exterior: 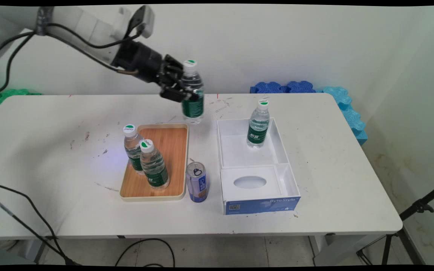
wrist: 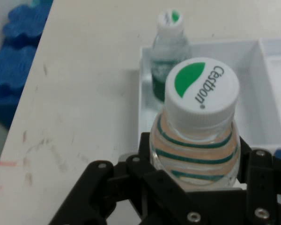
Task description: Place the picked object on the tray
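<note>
Fingers: the gripper (exterior: 182, 87) is clamped on a water bottle (exterior: 192, 94), black fingers (wrist: 145, 154) pressed to either side of its upper body just under the shoulder; the hand view shows the white-and-green cap (wrist: 201, 86) standing clear above them.
Held bottle: upright, lifted off the table (exterior: 51, 158), its base hanging in the air above the gap between the tray and the box, toward the table's far side.
Stage: carrying, as it looks; the bottle is neither on the tray nor in the box.
Any set-down: would call for keeping the bottle upright and clear of whatever stands below it before the grip lets go.
Wooden tray (exterior: 173, 141): at 7 o'clock from the held bottle, with two more water bottles on its left part, one behind (exterior: 132, 148) and one in front (exterior: 154, 165), standing close together.
Can (exterior: 196, 182): at 6 o'clock from the held bottle, upright, just beside the tray's right front corner.
White box (exterior: 236, 150): at 4 o'clock, open, two compartments; another bottle (exterior: 258, 124) stands in the far one, while the near one holds an insert with an oval hole (exterior: 249, 182).
Blue foam pieces (exterior: 347, 109): past the table's far right corner, against the wall.
</note>
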